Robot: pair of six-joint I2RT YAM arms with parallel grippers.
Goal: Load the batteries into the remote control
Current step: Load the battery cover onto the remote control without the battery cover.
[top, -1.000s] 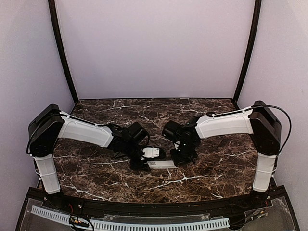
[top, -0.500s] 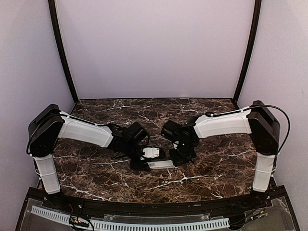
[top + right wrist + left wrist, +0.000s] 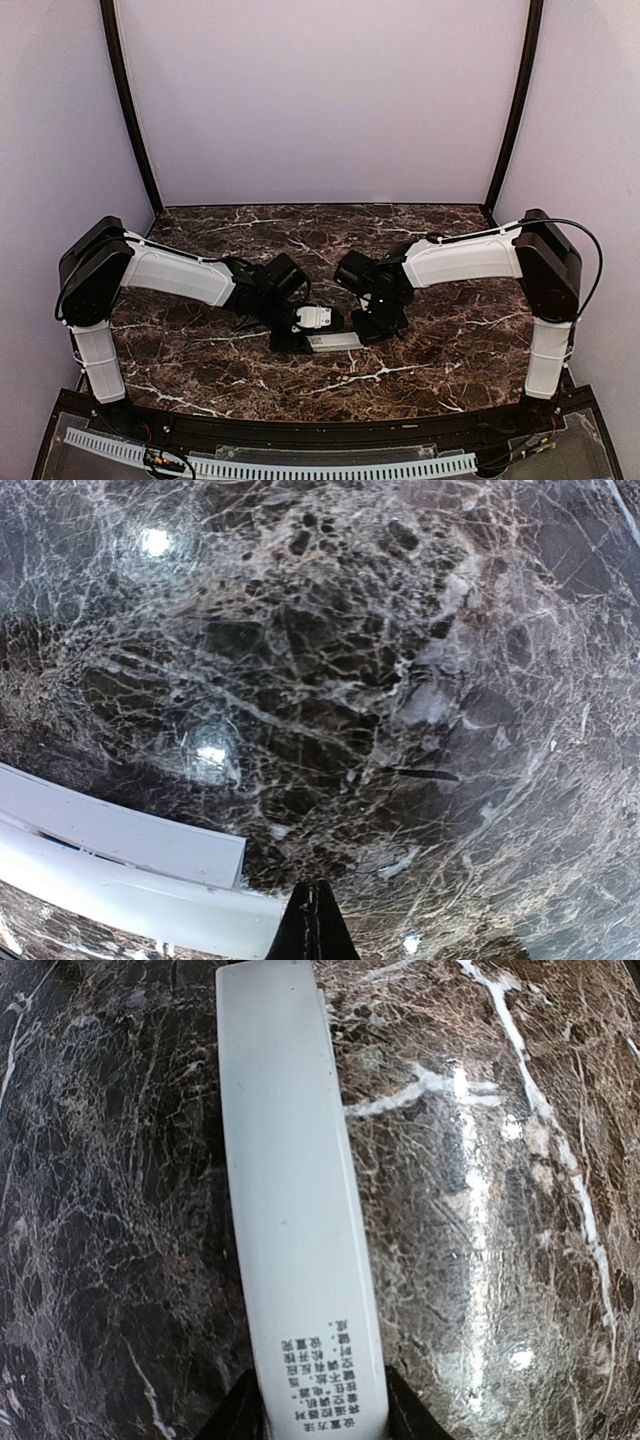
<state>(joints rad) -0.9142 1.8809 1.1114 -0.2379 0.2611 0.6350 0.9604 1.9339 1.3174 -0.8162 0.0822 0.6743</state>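
"Left wrist view: where's the remote control (image 3: 295, 1210)?"

"Flat on the counter (image 3: 520, 1290), its near end pinched by the left end effector (image 3: 322, 1428). Right end effector (image 3: 316, 928) is closed, empty, at the far end. A shove there could twist it loose. No batteries visible."

The remote control (image 3: 300, 1210) is looking like smooth white plastic, satin rather than shiny, with tiny print showing at its lower end. The table (image 3: 520, 1260) is gleaming like polished dark marble, pale veins, light glare bouncing off. My left fingers (image 3: 235, 1425) are looking matt black.
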